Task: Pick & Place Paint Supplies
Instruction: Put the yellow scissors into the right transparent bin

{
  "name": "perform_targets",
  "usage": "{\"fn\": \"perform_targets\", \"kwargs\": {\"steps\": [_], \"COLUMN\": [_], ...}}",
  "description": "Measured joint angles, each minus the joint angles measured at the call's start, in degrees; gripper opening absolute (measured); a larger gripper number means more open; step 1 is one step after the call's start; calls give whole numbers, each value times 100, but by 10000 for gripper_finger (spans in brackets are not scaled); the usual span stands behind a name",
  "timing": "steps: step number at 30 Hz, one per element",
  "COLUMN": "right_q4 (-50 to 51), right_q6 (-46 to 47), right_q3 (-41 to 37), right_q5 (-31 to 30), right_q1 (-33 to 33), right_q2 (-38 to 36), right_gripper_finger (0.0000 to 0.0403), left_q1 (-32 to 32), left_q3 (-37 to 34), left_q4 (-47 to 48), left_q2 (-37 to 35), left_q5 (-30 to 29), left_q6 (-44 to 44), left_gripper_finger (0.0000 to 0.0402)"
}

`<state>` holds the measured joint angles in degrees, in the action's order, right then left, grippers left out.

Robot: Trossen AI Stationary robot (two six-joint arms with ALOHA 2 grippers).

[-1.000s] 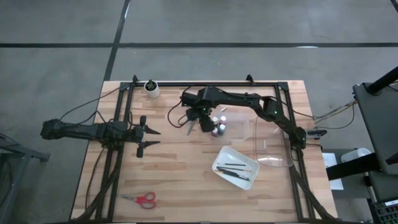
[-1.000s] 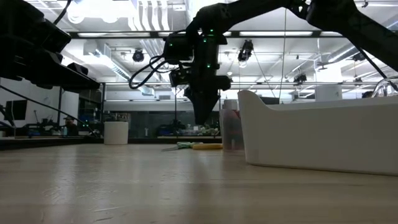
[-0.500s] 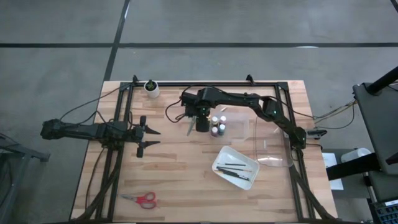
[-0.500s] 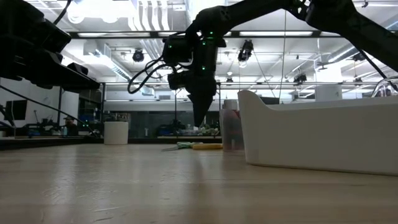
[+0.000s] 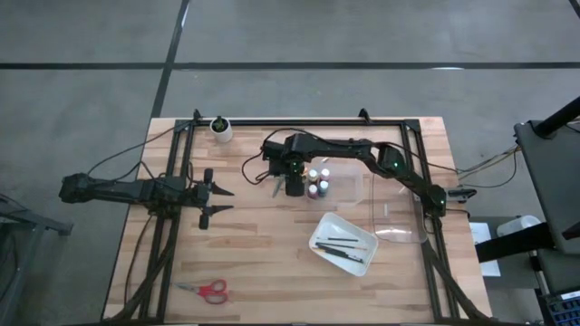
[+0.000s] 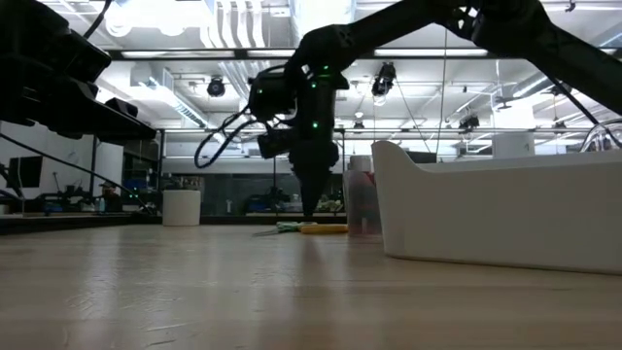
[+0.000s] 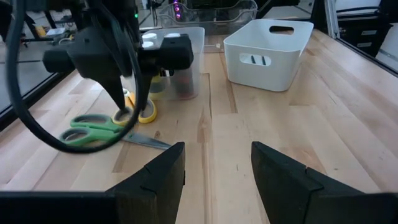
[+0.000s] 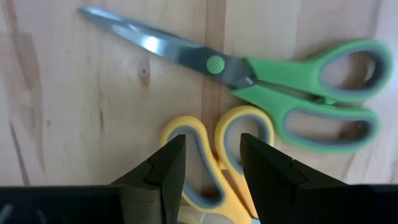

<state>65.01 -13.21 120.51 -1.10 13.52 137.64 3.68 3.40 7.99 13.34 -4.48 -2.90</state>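
Directly beneath the right gripper (image 8: 208, 163), its two dark fingers held apart with nothing between them, the yellow-handled scissors (image 8: 214, 163) were found, one yellow loop showing in the gap between the fingertips and not yet pinched. The long axis of that pair was seen to run back under the gripper, along the line of its approach, with the blades hidden under the wrist. Just beyond the fingertips, the green-handled scissors (image 8: 273, 81) were laid crosswise to that line, shut blades pointing off to one side and handles to the other, close against the yellow loops. From above, the right arm was seen stretched over this spot, with the paint bottles (image 5: 317, 184) standing just beside it and the white tray (image 5: 343, 244), brushes inside, farther out. The left gripper (image 5: 217, 200), its fingers likewise spread and empty, was parked well apart, so the right arm was judged much the nearer. No brand, label or writing could be read anywhere.
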Motion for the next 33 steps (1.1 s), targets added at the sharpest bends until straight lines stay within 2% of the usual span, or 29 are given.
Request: {"fn": "perform_targets", "kwargs": {"steps": [26,29,33], "right_q4": [-441,-444,-435], "right_q6": [-72,-80,-144], "right_q3": [-529,-538,-542], "right_q5": [9,16,100], "right_q1": [4,4,-2], "right_q2": [21,20,18], "right_gripper_finger": [150,136,86], "left_q1": [0,1,0], "left_q3": [0,2,1], "left_q4": [0,0,0], "left_q2": [0,0,0], "left_q5": [1,-1,0], "left_q6": [0,0,0], "left_gripper_finger": [187,187,187]}}
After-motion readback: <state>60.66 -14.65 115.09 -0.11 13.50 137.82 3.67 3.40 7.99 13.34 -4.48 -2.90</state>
